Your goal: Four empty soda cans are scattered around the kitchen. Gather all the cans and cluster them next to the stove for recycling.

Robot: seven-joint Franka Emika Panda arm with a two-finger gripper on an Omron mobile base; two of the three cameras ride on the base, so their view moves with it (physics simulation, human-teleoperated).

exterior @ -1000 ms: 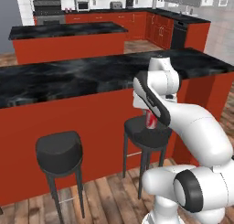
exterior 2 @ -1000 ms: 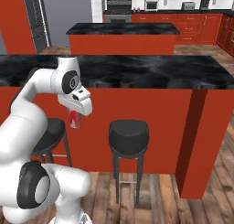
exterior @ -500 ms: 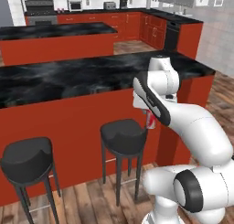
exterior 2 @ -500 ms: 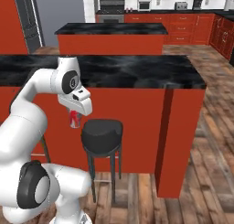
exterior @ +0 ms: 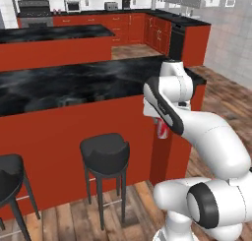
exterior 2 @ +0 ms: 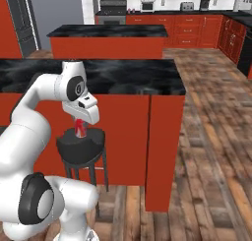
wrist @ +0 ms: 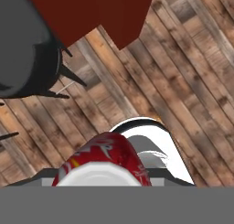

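Kitchen with red cabinets, black marbled counters and wood floor. A long bar counter crosses the middle of both base views, a second island sits behind it, and the stove is tiny at the upper left of the left base view, upper middle of the right base view. Black stools stand in front of the bar, lower left of the left base view.

White arm rises from the lower right of the left base view, folds up to a high elbow at frame centre, then bends down so the hand points at the floor in front of the bar's end panel. Gripper hangs just under the wrist; fingers are closed on a red soda can, held upright in the air, above the stool seat in the right base view. In the hand view the can sits at bottom centre, silvery top toward the camera, floorboards far below.
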